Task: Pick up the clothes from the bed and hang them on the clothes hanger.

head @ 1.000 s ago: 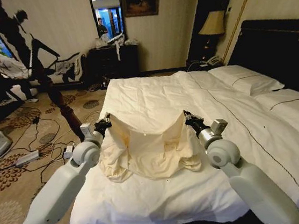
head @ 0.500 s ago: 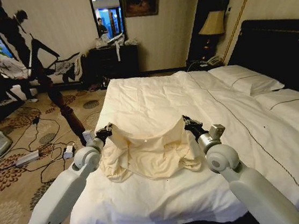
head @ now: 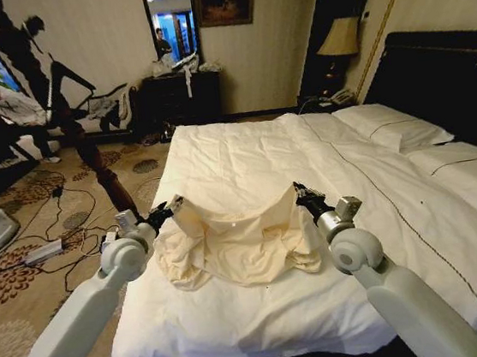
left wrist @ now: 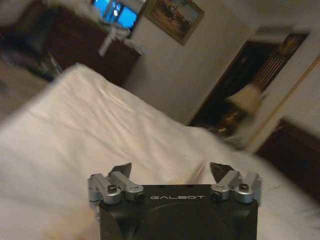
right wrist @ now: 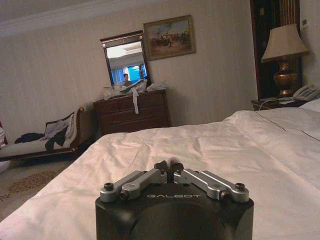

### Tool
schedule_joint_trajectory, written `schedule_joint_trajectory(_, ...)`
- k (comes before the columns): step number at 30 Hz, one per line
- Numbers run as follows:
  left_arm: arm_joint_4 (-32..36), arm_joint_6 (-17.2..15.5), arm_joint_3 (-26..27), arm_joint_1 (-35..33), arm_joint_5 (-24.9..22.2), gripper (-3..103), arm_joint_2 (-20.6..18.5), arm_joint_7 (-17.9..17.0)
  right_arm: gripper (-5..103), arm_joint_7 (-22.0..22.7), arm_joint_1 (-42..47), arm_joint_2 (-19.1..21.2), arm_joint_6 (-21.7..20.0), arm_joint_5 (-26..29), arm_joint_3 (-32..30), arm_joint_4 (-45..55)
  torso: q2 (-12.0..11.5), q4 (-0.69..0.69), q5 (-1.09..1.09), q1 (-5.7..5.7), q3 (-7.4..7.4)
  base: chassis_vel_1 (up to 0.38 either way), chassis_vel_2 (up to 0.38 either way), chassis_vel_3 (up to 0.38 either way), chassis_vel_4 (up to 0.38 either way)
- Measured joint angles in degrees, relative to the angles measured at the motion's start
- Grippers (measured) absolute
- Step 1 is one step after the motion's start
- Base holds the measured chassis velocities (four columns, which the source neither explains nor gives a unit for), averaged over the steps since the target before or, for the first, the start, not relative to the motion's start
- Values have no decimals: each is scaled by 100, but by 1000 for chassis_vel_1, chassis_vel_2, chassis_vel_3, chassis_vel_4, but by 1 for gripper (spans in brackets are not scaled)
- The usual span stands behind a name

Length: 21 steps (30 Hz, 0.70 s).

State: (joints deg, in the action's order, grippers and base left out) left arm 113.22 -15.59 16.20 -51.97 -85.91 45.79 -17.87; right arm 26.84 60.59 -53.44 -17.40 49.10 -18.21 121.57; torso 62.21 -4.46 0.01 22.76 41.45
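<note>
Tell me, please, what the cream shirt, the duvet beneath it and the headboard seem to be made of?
The shirt looks like thin, soft woven fabric, probably cotton: matte, and it slumps in loose creases between the left gripper and right gripper. The duvet looks like smooth white cotton over padding, given its broad puffy wrinkles. The headboard is dark and flat; whether wood or upholstery is unclear.

The right gripper [right wrist: 169,165], fingertips pressed together, hovers over the bed [right wrist: 200,150], facing a dresser [right wrist: 131,116].

The shirt [head: 233,244] is cream, pale yellow — yellower than the white duvet [head: 338,296] of the bed. White pillows [head: 393,135] carry a thin dark line; the headboard [head: 442,78] is dark — the carpet [head: 23,255] brown, floral-patterned.
</note>
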Motion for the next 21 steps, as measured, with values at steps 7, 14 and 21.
schedule_joint_trajectory(7,-101,-205,171,55,-649,100,98,-488,0,-2,72,34,16,-43,-34,40,0,0,-1,0,0,0,0,0,0)
schedule_joint_trajectory(14,45,-127,214,267,104,100,-104,-560,0,3,144,39,26,-59,-79,82,0,0,-1,0,0,0,0,0,0)
schedule_joint_trajectory(21,481,-196,237,837,889,100,-692,-670,0,16,137,13,27,-74,-45,70,0,0,1,0,0,0,0,0,0)
